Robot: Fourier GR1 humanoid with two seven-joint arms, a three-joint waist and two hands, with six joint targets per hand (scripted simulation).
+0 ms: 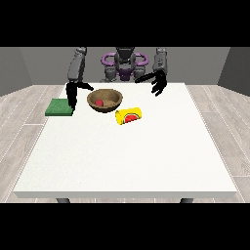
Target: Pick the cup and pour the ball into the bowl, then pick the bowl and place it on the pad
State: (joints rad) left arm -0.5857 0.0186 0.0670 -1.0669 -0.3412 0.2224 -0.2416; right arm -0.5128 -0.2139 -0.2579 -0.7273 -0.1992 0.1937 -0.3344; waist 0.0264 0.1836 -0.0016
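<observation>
Showing one bowl (104, 100) holding one ball (99, 102), one tipped cup (128, 115), one pad (59, 107), two hands (72, 94) (157, 83) with fingers spread, empty.

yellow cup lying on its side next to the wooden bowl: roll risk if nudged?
Probably yes: the yellow cup with the watermelon print lies on its side on the white table, so its round wall likely rolls. Looks rigid, probably light. It may bump the brown wooden bowl close by.
</observation>
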